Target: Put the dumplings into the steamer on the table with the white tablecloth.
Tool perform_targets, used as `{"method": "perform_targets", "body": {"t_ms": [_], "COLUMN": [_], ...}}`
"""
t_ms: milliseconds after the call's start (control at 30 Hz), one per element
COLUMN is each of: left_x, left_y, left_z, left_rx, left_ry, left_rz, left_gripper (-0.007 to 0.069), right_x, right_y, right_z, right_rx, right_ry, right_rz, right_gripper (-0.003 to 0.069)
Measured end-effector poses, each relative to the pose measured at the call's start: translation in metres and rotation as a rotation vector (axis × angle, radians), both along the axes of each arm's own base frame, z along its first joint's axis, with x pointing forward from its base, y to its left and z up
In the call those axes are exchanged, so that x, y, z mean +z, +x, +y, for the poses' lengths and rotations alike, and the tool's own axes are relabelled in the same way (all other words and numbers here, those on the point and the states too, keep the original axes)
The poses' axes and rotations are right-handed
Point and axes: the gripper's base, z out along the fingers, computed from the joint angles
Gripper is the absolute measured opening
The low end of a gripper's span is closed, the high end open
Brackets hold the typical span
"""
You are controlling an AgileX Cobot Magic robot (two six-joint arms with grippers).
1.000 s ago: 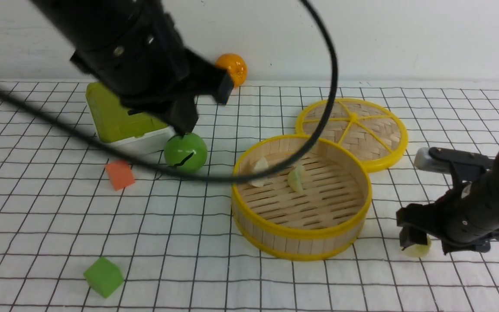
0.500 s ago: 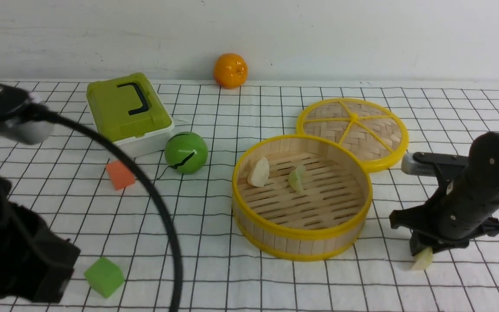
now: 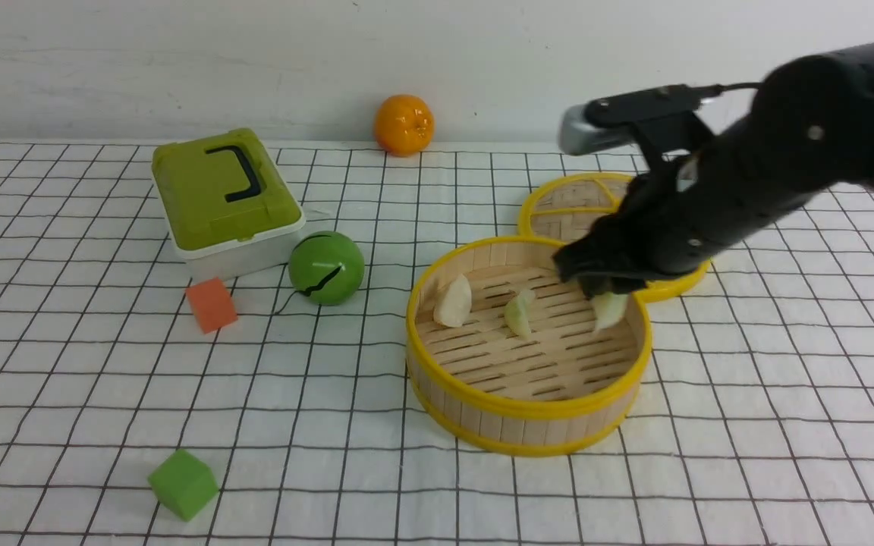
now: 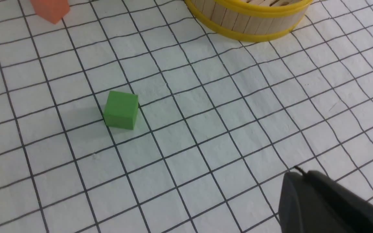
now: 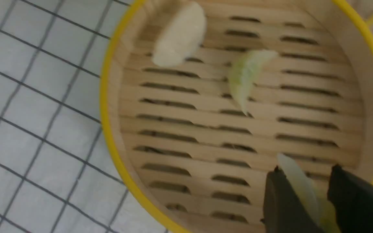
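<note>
The steamer point(image 3: 517, 413) stands on the white tablecloth point(image 3: 786, 425) right of centre. Two dumplings lie on its slatted floor, a cream one point(image 3: 454, 301) and a greenish one point(image 3: 520, 313); both also show in the right wrist view, cream point(image 5: 180, 35) and greenish point(image 5: 244, 76). My right gripper point(image 3: 605, 297) is shut on the third dumpling point(image 3: 608, 311) and holds it above the steamer's right inner side; the right wrist view shows it point(image 5: 298, 184) between the fingers point(image 5: 280, 204). My left gripper point(image 4: 295, 173) is shut and empty, high over the cloth, out of the front view. The steamer wall point(image 4: 251, 19) shows beyond it.
The woven lid point(image 3: 581, 205) lies behind the steamer, partly hidden by my right arm. A green box point(image 3: 221, 193), a green ball point(image 3: 326, 267) and an orange point(image 3: 403, 123) sit at the back left. An orange cube point(image 3: 210, 304) and a green cube point(image 3: 182, 483) lie on the left.
My right gripper has lifted the dumpling off the cloth right of the steamer and carried it up and left, over the steamer. My left arm has drawn back out of the front view.
</note>
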Motion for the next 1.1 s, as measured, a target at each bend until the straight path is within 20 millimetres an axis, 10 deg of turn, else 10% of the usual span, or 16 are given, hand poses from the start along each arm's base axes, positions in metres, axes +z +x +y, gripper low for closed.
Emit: {"method": "perform_targets", "body": {"t_ms": [367, 500, 667, 767, 967, 1100], "left_x": [-0.024, -0.028, -0.028, -0.029, -0.029, -0.029], "left_y": [-0.031, -0.034, -0.034, -0.035, -0.035, -0.035], "left_z": [0.019, 0.021, 0.021, 0.021, 0.021, 0.021], "left_rx": [0.070, 0.071, 0.071, 0.071, 0.071, 0.071], "left_ry": [-0.062, -0.034, -0.033, -0.031, -0.030, -0.029], "left_rz": [0.094, 0.134, 0.137, 0.140, 0.141, 0.142], "left_gripper": [-0.0013, -0.0013, -0.0013, -0.0013, -0.0013, -0.0013], "right_x": [-0.093, -0.102, -0.066, -0.010, 0.049, 0.075], "right_y": [0.046, 0.048, 0.035, 0.011, -0.041, -0.112], "right_z": [0.007, 0.007, 0.001, -0.007, -0.028, -0.062], "right_rx": [-0.172, -0.182, -0.179, -0.134, -0.096, -0.086], "right_ry": [-0.102, -0.114, -0.108, -0.080, -0.018, 0.055], "right_rz": [0.174, 0.197, 0.179, 0.074, -0.079, -0.230], "right_gripper": [0.0191, 0.0329, 0.0486, 0.0502, 0.0456, 0.0295]}}
